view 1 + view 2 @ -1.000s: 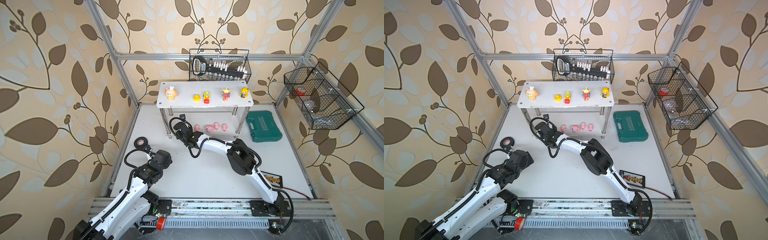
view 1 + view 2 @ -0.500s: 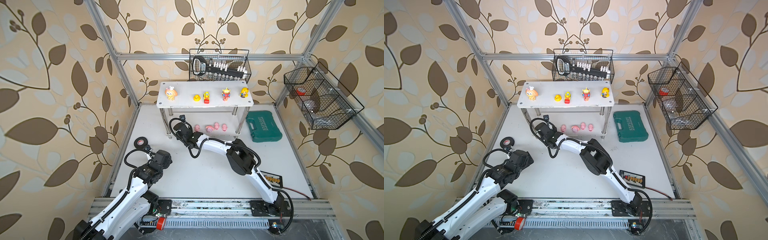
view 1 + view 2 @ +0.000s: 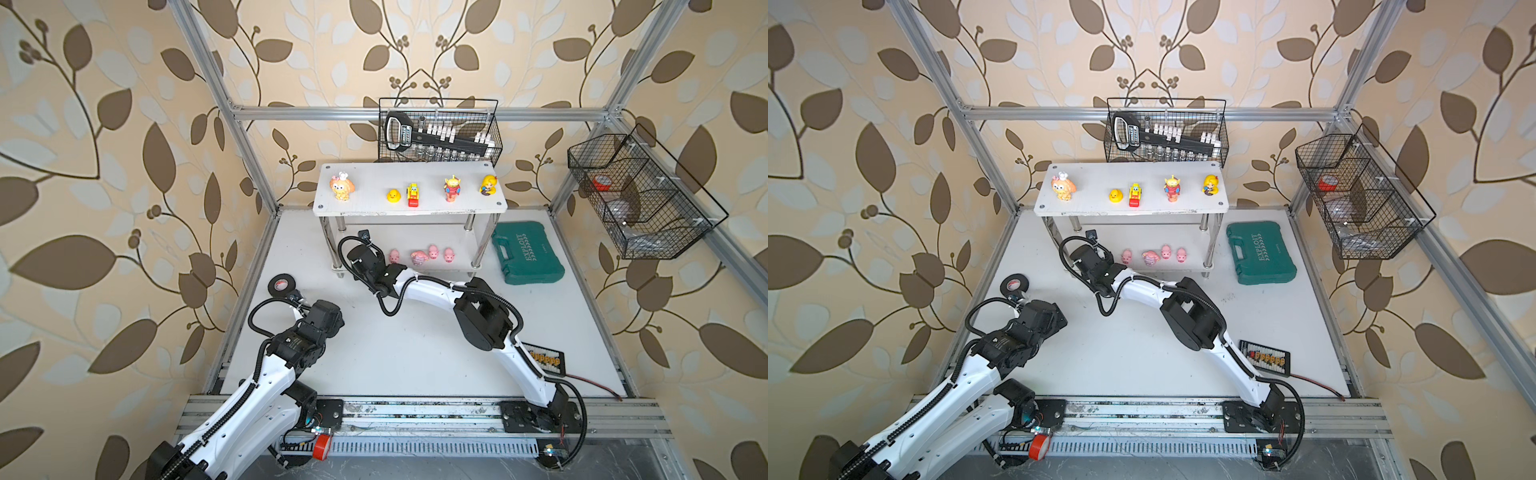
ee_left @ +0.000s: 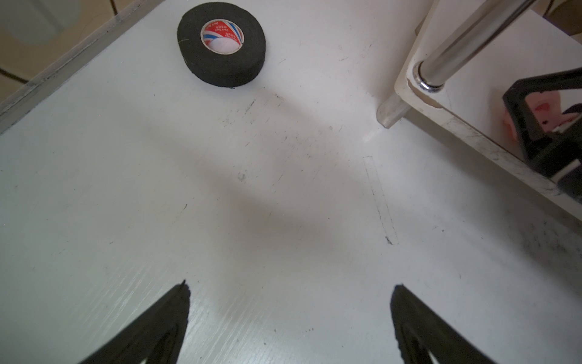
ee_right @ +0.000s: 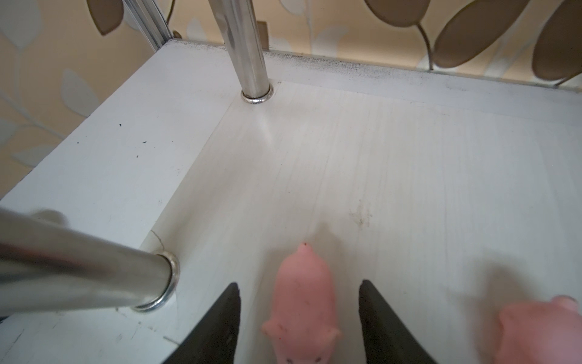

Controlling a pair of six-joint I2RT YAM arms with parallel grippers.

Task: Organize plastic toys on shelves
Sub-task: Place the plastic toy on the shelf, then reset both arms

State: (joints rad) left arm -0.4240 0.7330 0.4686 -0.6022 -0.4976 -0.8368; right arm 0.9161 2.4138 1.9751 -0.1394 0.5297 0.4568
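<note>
The shelves [image 3: 370, 183] stand at the back of the table. Several plastic toys line the top board: an orange animal [image 3: 342, 188], a duck [image 3: 393, 195], a vehicle [image 3: 412, 194], an alien [image 3: 452, 189] and a doll [image 3: 488, 185]. Several pink piglets [image 3: 433, 252] sit on the lower board [image 5: 409, 157]. My right gripper [image 5: 298, 283] reaches onto that board near its left end. It is open, a piglet [image 5: 304, 302] resting between its fingers with a gap on each side. My left gripper [image 4: 289, 286] is open over bare table.
A black tape roll [image 4: 221, 42] lies on the table left of the shelves' front left leg [image 4: 456, 47]. A green tool case [image 3: 528, 253] sits right of the shelves. An abacus [image 3: 544, 359] lies by the right arm's base. Wire baskets [image 3: 440, 129] hang on the walls.
The right gripper's fingers have parted from the piglet, which now rests on the lower board. Neither arm has visibly shifted.
</note>
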